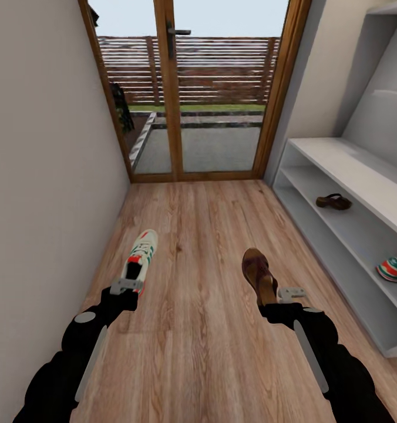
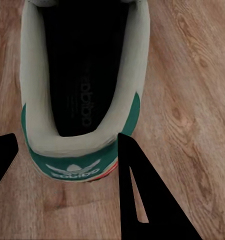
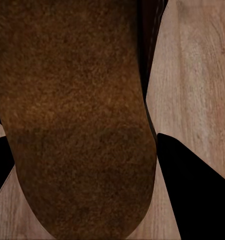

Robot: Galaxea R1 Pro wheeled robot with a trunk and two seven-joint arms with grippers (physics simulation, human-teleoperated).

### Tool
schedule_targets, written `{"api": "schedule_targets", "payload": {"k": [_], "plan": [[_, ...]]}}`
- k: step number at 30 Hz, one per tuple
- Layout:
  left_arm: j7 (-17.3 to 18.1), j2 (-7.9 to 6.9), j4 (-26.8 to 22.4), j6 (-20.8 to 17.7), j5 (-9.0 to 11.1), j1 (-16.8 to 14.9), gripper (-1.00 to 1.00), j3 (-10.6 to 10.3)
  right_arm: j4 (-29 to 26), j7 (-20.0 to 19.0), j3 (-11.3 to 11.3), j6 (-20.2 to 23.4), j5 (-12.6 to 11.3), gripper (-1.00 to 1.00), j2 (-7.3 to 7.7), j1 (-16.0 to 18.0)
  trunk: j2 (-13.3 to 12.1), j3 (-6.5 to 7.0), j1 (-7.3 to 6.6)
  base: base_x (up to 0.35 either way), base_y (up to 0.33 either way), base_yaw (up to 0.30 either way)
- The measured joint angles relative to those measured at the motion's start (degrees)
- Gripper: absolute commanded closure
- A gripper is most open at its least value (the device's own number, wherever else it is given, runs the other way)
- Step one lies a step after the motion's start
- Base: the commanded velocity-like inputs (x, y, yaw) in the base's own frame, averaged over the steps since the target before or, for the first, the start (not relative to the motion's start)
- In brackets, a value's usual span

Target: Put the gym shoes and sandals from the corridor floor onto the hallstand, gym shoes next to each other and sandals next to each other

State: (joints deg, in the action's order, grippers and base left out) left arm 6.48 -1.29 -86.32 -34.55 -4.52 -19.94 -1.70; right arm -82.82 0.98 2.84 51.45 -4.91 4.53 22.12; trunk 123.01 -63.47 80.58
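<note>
Home entry corridor: glazed door (image 1: 201, 88), shoe rack (image 1: 339, 194).

— Any writing to read anywhere?

— Yes, on the near sneaker (image 2: 80, 95) held in my left gripper. Its green heel tab carries a white trefoil logo with the word "adidas" under it (slightly blurred, but legible).

— Anything else on that shoe?

— The same brand name runs lengthwise in dark letters along the black insole (image 2: 85, 102), hard to make out.

— And elsewhere?

— Nothing readable that I can see.
</note>
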Motion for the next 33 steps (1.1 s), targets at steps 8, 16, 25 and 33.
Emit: {"api": "schedule_targets", "payload": {"k": [8,16,25,33], "plan": [[0.0,-0.01,0.0,0.0,0.02,0.0,1.0,0.01,0.0,0.01,0.0,0.0,0.0,1.0,0.0,0.02,0.0,0.0,0.0,0.324,0.088,0.0],[0.0,-0.01,0.0,0.0,-0.01,-0.01,1.0,0.0,0.0,0.0,0.0,0.0,0.0,1.0,0.0,-0.01,0.0,0.0,0.0,0.324,0.098,0.0],[0.0,0.01,0.0,0.0,-0.01,0.0,1.0,0.0,0.0,0.0,0.0,-0.01,-0.01,1.0,0.0,0.01,0.0,0.0,0.0,0.324,0.099,0.0],[0.0,-0.01,0.0,0.0,0.01,0.01,1.0,0.02,0.0,0.01,0.0,-0.01,-0.02,1.0,0.0,0.01,0.0,0.0,0.0,0.324,0.099,0.0]]}}
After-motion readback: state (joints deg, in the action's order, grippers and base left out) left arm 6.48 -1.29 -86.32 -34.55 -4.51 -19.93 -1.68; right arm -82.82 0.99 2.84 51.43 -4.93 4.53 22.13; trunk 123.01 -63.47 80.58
